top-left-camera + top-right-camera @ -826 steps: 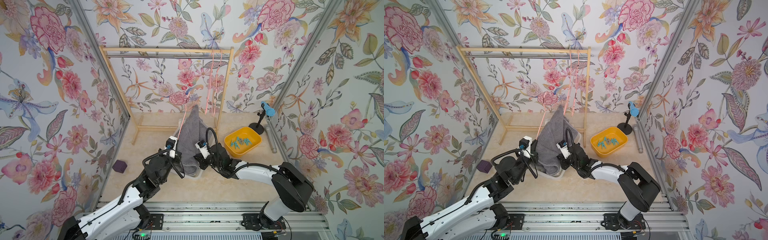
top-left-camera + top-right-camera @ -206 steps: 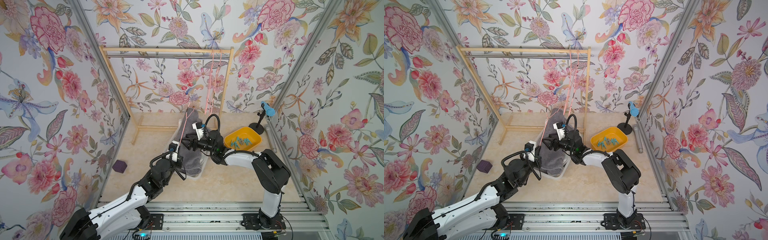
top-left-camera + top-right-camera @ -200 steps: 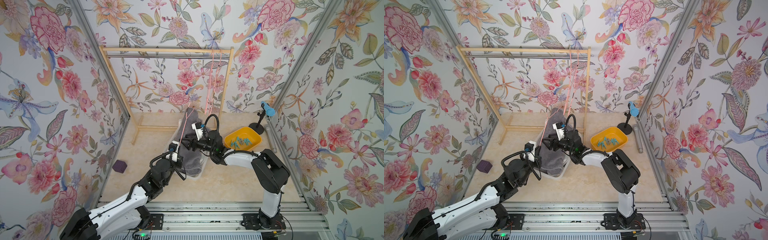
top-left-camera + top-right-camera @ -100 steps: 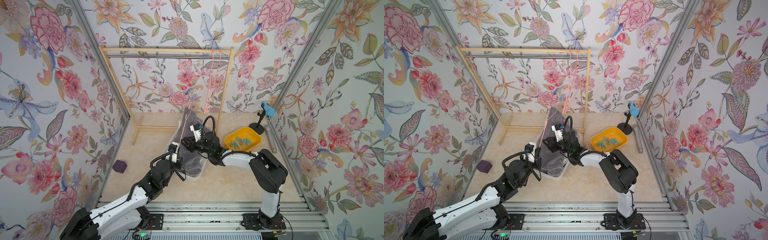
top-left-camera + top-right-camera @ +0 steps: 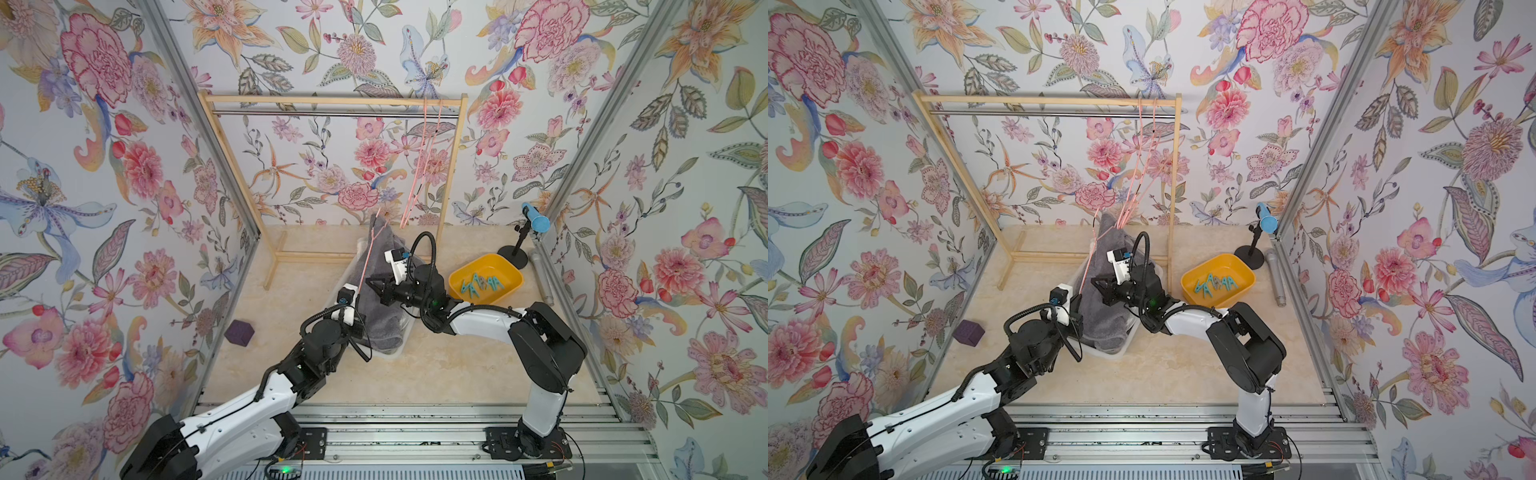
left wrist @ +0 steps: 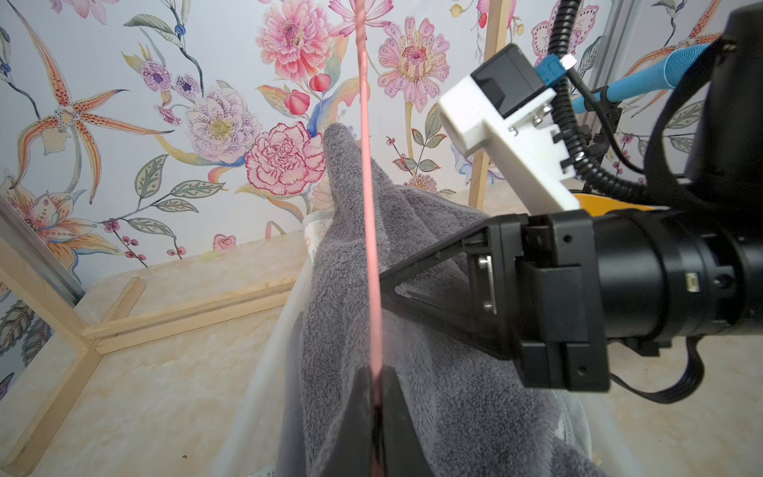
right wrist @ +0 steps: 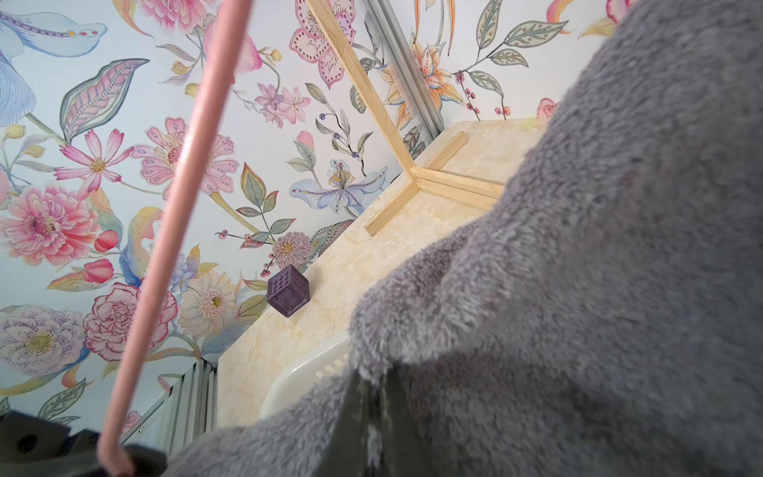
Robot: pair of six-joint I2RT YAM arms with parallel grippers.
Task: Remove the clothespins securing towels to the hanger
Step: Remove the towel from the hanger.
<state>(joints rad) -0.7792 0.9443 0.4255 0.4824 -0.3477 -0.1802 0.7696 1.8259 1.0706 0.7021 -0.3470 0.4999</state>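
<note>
left gripper [image 6: 377, 396] pinched shut on pink hanger [image 6: 367, 165] rod, right gripper [image 7: 373, 404] clamped on grey towel [image 7: 598, 247] fold just beside it. clothespins [image 5: 478, 286] piled in yellow tray [image 5: 510, 271] behind right gripper. no pin visible on towel, so guessing pins mostly done. towel hangs into white basket [image 7: 305, 373] below both.

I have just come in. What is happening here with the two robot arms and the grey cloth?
The left gripper is shut on the thin pink hanger. The right gripper is shut on the fluffy grey terry towel, which trails down into a white plastic basket. Several teal plastic clothespins lie in the yellow tray; none shows on the towel.
</note>
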